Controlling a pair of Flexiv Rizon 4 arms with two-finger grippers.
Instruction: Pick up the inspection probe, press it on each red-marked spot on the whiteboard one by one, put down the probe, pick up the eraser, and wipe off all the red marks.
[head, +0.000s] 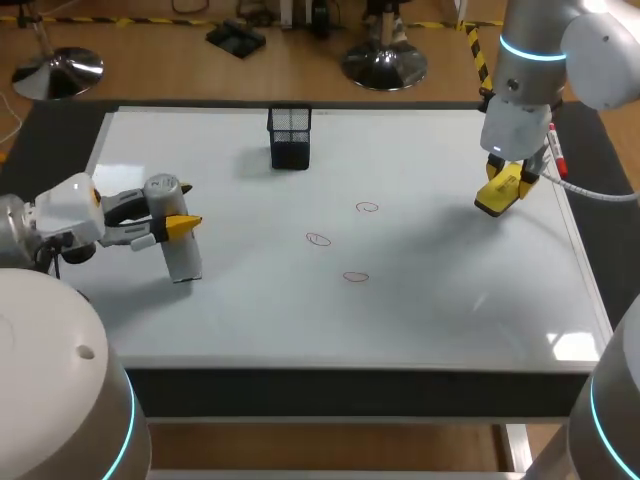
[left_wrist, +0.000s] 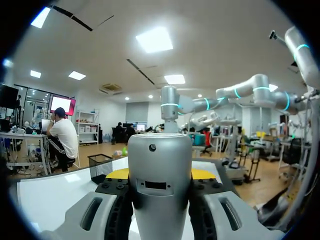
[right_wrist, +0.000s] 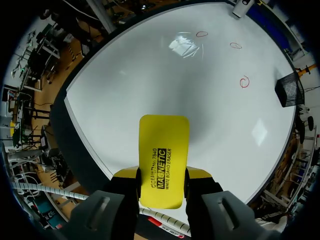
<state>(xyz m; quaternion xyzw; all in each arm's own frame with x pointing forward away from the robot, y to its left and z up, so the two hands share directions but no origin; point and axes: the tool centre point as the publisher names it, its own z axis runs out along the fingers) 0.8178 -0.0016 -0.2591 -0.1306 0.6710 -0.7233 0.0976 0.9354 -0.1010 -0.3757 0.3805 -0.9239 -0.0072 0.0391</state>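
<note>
Whiteboard (head: 420, 320): left end effector (head: 184, 226) grips standing probe (head: 183, 260), right end effector (right_wrist: 162, 173) eraser (right_wrist: 164, 150).

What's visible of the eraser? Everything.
The eraser is a flat yellow rectangular pad with rounded corners, plastic-looking, black print along its back. The right claw is shut on it, one finger on each long side, most of it sticking out ahead of the tips. It hangs tilted over the whiteboard near its right edge, apart from the three red marks. It is not in contact with the board.
</note>
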